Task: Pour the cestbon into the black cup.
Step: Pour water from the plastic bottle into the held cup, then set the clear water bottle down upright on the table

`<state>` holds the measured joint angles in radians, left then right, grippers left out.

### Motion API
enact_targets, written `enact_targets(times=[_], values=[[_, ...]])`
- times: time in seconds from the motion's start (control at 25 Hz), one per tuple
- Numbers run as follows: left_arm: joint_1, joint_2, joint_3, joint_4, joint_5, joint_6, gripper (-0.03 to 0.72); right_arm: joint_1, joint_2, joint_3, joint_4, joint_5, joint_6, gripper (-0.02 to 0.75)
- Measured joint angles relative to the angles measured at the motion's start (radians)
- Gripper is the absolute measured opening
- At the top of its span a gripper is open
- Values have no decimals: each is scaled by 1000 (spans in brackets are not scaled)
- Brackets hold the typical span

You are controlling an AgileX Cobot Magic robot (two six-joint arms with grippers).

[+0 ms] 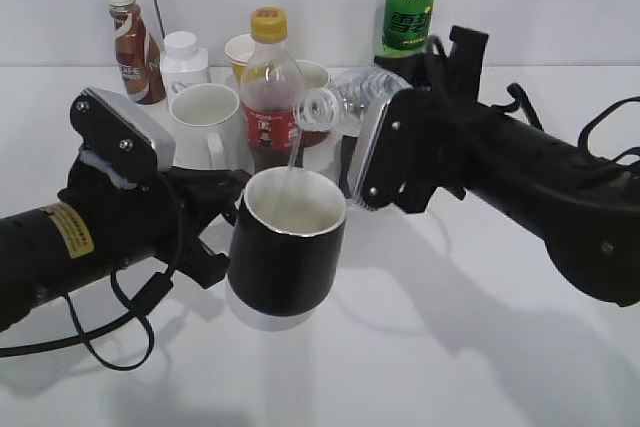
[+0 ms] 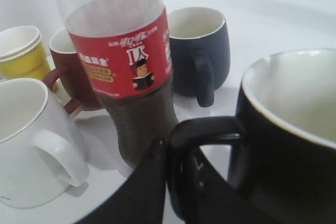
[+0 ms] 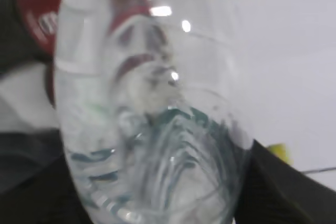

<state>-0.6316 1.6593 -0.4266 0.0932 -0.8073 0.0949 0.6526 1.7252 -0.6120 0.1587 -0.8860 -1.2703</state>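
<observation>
Black cup [image 1: 288, 247] pinched by left gripper [image 1: 215, 232], cestbon [image 1: 345, 107] clamped in right gripper [image 1: 385, 152], mid-pour; next, probably more tilt.

- The left arm reaches in low from the left side, its gripper [image 1: 225, 217] clamped on the handle of the black cup [image 1: 285, 247], held off the table.
- The right arm comes in from the right, its gripper [image 1: 375, 152] closed around the cestbon [image 1: 345, 102], tipped neck-down over the cup's mouth.
</observation>
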Motion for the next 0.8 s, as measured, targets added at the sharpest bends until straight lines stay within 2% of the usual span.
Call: enact_targets(times=[0.2,0.4,0.52,0.6,0.68,0.8], values=[[0,-7,0,-67,0,1,55,0,-2,0,-49,52,343,477],[0,-87,38,-222,-43,46,55,-26,-53,1,11,83,612,477],[11,-148,110,-330,-136,84,55,-108,-93,4,11,145,753,477],[37,-166,144,-399,-198,93,55,-198,-101,9,-52,172,893,477],[90,-169,159,-439,-237,96,55,-288,-101,12,-152,180,1036,477],[199,-159,162,-436,-281,100,55,-412,-97,13,-294,160,1218,477]])
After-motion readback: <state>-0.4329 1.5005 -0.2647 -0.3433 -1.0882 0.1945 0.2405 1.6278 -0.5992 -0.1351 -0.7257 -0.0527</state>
